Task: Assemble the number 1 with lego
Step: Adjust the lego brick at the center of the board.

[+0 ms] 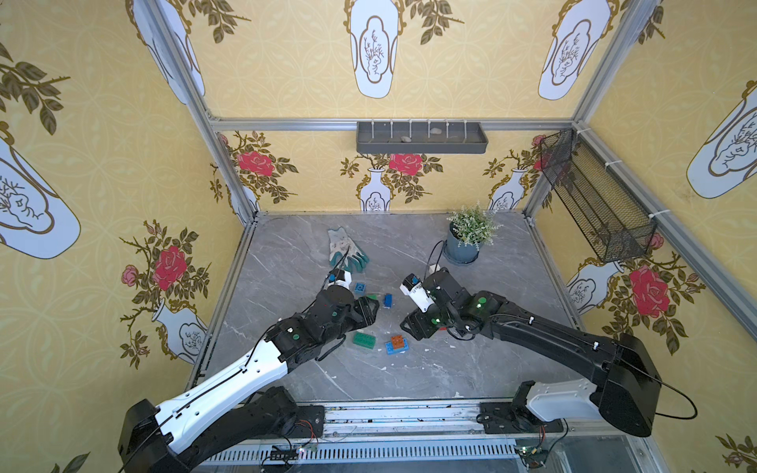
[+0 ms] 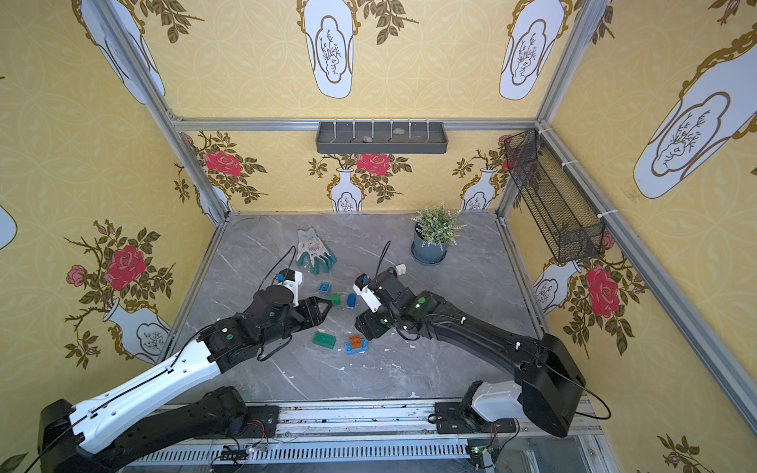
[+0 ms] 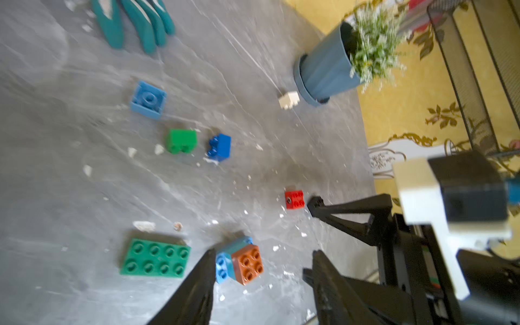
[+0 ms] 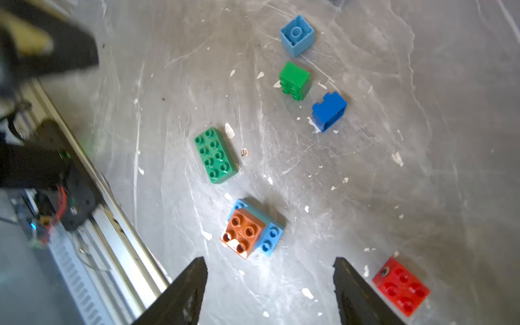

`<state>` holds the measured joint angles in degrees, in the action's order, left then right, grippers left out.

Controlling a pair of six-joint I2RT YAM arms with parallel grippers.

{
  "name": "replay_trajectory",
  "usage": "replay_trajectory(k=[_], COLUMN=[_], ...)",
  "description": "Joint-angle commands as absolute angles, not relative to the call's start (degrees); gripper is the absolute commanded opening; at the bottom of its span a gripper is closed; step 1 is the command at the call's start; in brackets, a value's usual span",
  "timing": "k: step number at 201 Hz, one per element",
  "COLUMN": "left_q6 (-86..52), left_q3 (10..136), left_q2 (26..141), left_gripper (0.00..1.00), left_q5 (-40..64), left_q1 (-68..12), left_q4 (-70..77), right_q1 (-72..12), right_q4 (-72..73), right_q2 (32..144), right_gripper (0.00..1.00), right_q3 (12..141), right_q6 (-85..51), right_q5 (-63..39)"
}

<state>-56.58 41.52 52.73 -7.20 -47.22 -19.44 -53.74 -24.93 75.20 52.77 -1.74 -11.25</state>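
Note:
The lego lies scattered on the grey table. An orange-brown square brick (image 1: 397, 340) (image 4: 244, 231) sits on a long light blue brick (image 3: 223, 266) (image 4: 270, 236), beside a long green brick (image 1: 364, 340) (image 3: 156, 259). Farther back lie an upturned light blue square (image 2: 325, 288), a small green brick (image 2: 335, 299) and a blue brick (image 1: 387, 301). A red brick (image 4: 401, 285) lies beside my right gripper (image 4: 270, 260) (image 2: 359, 323). A white brick (image 3: 289, 100) rests near the pot. Both the right gripper and my left gripper (image 3: 263, 254) (image 1: 373, 304) hang open and empty above the table.
A teal and white glove (image 1: 344, 250) lies at the back left. A potted plant (image 1: 467, 237) stands at the back right. On the walls hang a grey tray (image 1: 422, 137) and a mesh basket (image 1: 594, 196). White flecks dot the table.

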Motion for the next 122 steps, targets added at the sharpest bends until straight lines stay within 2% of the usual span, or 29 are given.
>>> replay_trajectory(k=[1,39,98,122], left_q6=[-54.56,-55.67,-56.07,-55.94], left_q3=[39.46,37.03,37.13,37.53], left_q2=[49.45,45.39,46.21,47.01], left_gripper=[0.58,0.61,0.61,0.62], left_q5=[-12.83,-12.10,-10.47,-9.90], left_q1=[-44.24,-39.09,-35.92,-34.93], left_q4=[-20.39,-20.47,-20.98,-20.94], right_q1=[-53.57,-53.76,-53.57,-53.62], right_q4=[-20.29,-20.95,-18.46,-19.37], right_q2=[74.76,80.56,90.16,93.22], right_gripper=[0.77,0.79,0.79,0.75], right_q3=[50.52,50.47,53.34,54.54], right_q6=[23.94,37.15,43.00,44.53], right_q5=[-22.35,-26.27,-27.65,-28.03])
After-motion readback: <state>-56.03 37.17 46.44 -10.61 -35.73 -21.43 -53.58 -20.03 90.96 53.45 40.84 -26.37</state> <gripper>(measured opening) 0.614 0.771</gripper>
